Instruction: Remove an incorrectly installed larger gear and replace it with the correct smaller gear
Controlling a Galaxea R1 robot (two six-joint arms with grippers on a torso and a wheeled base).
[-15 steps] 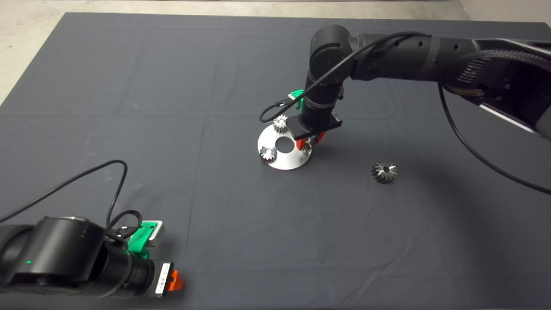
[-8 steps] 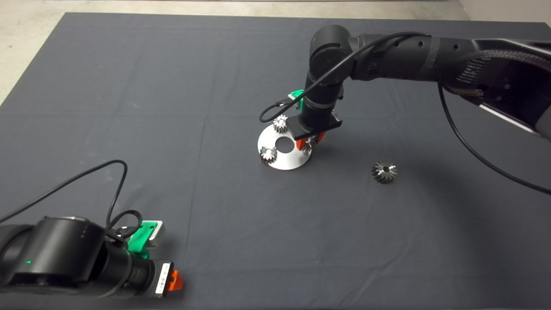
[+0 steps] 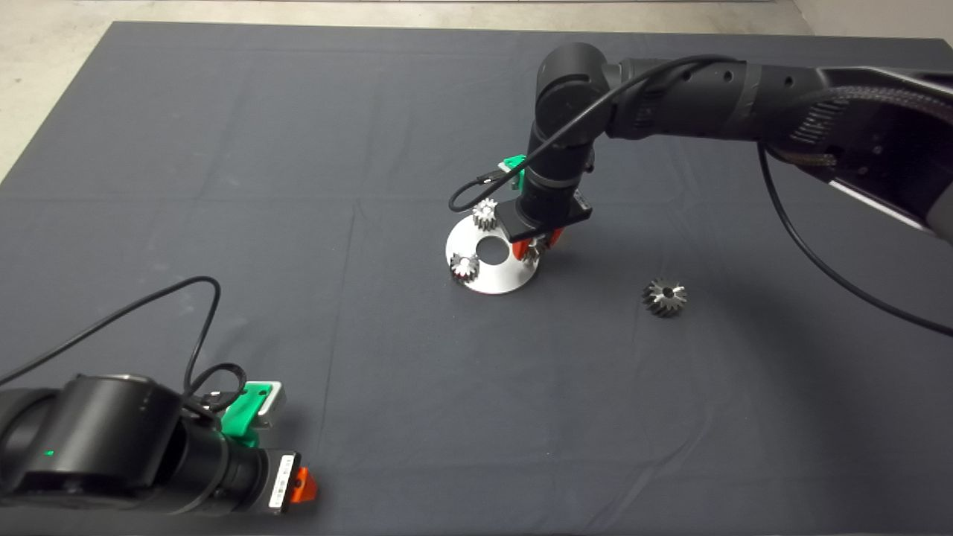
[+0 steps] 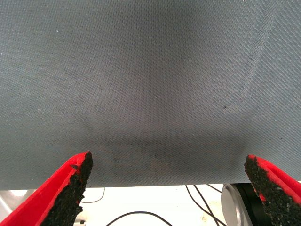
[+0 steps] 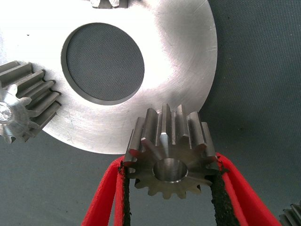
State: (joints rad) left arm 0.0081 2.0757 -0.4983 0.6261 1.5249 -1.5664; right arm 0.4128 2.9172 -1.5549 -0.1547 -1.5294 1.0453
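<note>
Both right gripper (image 5: 171,197) pads clamp smaller gear (image 5: 170,153), bore upright, at disc (image 5: 183,70) rim, left gripper (image 4: 171,188) spread.

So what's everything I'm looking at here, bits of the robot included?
mat: one, dark grey, covering the table
disc: one, shiny silver, round with a centre hole, mid-mat
small gears on the disc: two, silver, at its rim
smaller gear: one, silver, at the disc's rim between red fingers
larger gear: one, dark grey, alone on the mat right of the disc
right gripper: one, green with red fingers, shut on the smaller gear
left gripper: one, open, parked at the mat's lower left
</note>
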